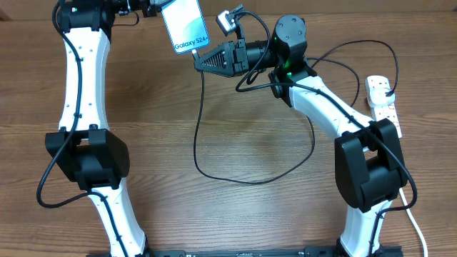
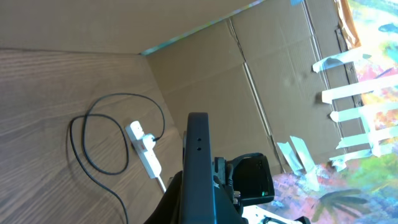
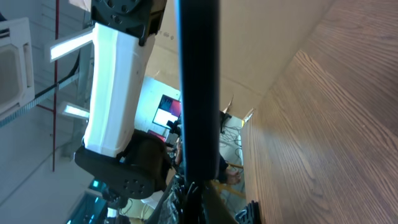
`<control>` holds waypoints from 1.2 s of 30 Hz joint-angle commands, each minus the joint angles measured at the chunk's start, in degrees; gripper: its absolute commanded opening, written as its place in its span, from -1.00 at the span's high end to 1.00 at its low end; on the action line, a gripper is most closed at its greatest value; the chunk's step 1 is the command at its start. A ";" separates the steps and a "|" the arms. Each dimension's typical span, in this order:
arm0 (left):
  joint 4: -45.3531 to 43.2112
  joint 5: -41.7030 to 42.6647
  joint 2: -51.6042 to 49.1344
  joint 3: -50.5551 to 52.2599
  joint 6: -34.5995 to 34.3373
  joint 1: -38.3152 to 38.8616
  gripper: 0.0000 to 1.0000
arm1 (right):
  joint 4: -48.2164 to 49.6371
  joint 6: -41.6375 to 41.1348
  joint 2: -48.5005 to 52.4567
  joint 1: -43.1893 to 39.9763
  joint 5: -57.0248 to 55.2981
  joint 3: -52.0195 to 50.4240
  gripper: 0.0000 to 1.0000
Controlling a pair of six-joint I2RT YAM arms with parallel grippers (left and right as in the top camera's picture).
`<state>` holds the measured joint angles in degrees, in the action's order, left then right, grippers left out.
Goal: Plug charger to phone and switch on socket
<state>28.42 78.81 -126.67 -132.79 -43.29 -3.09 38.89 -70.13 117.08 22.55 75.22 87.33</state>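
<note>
Nearest the base stand two white-and-black arms on a brown wood-grain table (image 1: pixel 157 107), one on each side. On that table there is a single charger (image 1: pixel 214 173), a single socket (image 1: pixel 385 107) and one thick white cord (image 1: pixel 418 228) trailing back from the socket past the right arm's base. The charger is a thin black cable that lies in one wide loop in the middle of the table. One run climbs to the right gripper (image 1: pixel 200 63) and the other curves off right to the socket. The socket is a white elongated strip with small red marks, lying flat at the right edge and partly hidden by the right arm. Farther on, the right gripper points left with its fingers clenched. The cable's end meets their tips, so it seems to hold the charger's connector, though the tip itself is too small to make out. Just beyond it is the one phone (image 1: pixel 187 27), clear of the table and tilted, its lower edge close to the right gripper's tip. The left gripper (image 1: pixel 153 10) is clamped on the phone's upper part. The phone is slim and rectangular, with a bright light-blue screen reading "Galaxy S24". Seen edge-on from both wrist cameras it is a dark narrow bar. Behind the table rises a brown cardboard wall (image 2: pixel 205 74). To one side there is a brightly painted sheet (image 2: pixel 373 124) crossed by white tape strips, and a lit monitor (image 3: pixel 165 115) glows in the room beyond.
</note>
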 commanded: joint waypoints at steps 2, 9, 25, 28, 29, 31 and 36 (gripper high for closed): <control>1.62 3.72 0.39 -0.68 -0.02 1.31 0.91 | 1.36 0.07 -0.04 -0.24 -6.16 0.87 0.92; 1.60 3.26 0.39 -0.68 -3.39 1.36 0.91 | 1.33 0.07 -0.04 -0.24 -6.16 0.87 0.92; 1.57 0.44 0.39 -0.68 -4.50 1.75 0.92 | 0.83 -0.42 -0.04 -0.24 -10.19 0.87 0.92; 1.55 0.44 0.39 -0.68 -4.46 1.73 0.92 | 0.83 -0.42 -0.04 -0.24 -10.75 0.87 0.92; 1.55 0.46 0.39 -0.68 -4.39 1.75 0.92 | 0.83 -0.42 -0.04 -0.24 -10.82 0.87 0.92; 1.55 0.50 0.39 -0.68 -3.78 1.75 0.91 | 0.83 -0.46 -0.04 -0.24 -10.82 0.87 0.92; 1.55 0.72 0.39 -0.68 -3.65 1.75 0.91 | 0.83 -0.63 -0.04 -0.24 -11.19 0.87 0.92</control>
<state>29.32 74.74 -126.67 -132.79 -47.03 -3.09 39.31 -70.52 117.08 22.57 73.21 87.31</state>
